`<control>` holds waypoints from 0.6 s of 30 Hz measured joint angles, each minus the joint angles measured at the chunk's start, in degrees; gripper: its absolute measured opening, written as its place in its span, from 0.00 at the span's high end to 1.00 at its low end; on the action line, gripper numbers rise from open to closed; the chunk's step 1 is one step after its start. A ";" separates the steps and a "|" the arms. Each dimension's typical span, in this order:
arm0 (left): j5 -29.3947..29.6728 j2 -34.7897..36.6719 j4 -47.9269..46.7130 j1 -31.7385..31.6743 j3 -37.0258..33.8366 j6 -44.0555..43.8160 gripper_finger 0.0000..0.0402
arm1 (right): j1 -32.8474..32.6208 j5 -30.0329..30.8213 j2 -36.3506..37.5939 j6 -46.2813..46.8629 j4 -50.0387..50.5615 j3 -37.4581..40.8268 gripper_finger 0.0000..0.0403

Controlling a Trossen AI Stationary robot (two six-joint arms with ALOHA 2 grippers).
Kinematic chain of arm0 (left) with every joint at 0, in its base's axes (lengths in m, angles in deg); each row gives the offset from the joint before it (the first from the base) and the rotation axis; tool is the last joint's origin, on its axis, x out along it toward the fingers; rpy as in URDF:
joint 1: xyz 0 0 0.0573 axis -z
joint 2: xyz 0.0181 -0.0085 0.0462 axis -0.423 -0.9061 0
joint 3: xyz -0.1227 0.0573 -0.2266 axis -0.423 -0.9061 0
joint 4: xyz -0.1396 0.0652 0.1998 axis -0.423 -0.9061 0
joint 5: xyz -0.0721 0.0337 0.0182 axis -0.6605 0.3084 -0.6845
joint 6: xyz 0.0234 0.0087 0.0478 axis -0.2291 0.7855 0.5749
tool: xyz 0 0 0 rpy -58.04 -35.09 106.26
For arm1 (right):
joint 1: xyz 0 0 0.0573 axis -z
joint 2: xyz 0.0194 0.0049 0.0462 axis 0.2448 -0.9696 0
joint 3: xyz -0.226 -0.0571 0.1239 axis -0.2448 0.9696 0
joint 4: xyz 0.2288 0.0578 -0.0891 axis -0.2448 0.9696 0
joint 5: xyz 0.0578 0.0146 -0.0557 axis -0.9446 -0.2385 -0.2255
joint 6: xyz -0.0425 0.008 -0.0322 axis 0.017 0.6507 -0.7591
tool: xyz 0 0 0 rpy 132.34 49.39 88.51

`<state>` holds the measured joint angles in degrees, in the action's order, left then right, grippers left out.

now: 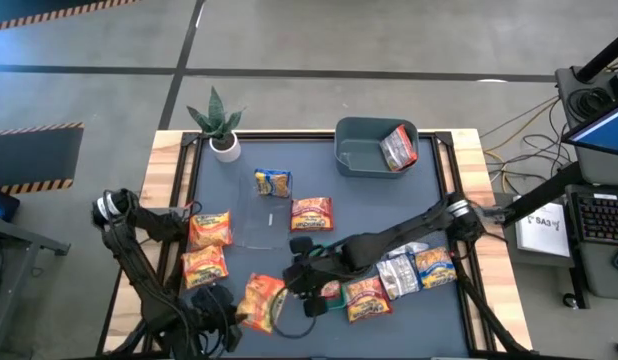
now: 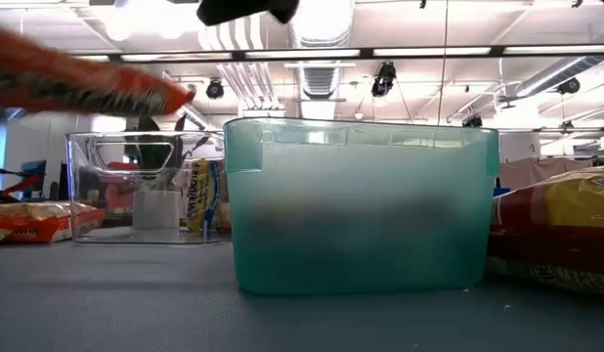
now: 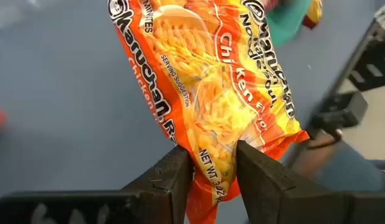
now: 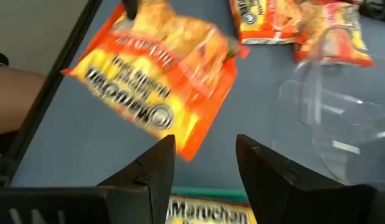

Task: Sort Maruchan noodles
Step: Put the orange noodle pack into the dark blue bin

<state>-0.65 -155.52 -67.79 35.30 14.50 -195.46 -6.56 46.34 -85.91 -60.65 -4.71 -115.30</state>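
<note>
Maruchan noodle packets lie scattered on the dark table: orange ones (image 1: pixel 210 228) (image 1: pixel 204 265) (image 1: pixel 311 213) (image 1: pixel 367 297), a blue-yellow one (image 1: pixel 273 182), a silver one (image 1: pixel 399 272). My left gripper (image 3: pixel 214 158), at the near left, is shut on an orange packet (image 1: pixel 261 300) held above the table. My right gripper (image 4: pixel 205 146) hangs open near the table's middle front (image 1: pixel 303 285), with nothing between its fingers. It hangs over a teal container (image 2: pixel 361 205) and another packet (image 4: pixel 208 214). My left gripper pinches the orange packet at one short end, by the net-weight print (image 3: pixel 211 163), between its two fingers. The packet reaches away from the fingers with its printed face showing. It is lifted clear of the table (image 2: pixel 77 83).
A clear plastic bin (image 1: pixel 259 222) stands left of the table's centre. A grey-blue bin (image 1: pixel 361 158) at the far right holds one packet. A potted plant (image 1: pixel 221 130) stands at the far left corner. More packets lie near the right front (image 1: pixel 434 265).
</note>
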 joint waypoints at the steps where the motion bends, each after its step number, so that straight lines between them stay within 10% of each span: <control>1: 0.82 0.00 -2.63 -0.30 1.40 0.61 0.75 | 0.00 0.00 2.15 0.00 -1.32 2.63 0.60; 18: 10.19 0.13 -13.67 -16.43 15.68 36.57 0.78 | -0.77 0.12 35.73 -5.67 -30.31 46.56 0.63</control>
<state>9.54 -155.39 -81.45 18.88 30.18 -158.89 -7.33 46.46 -50.18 -66.32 -35.02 -68.74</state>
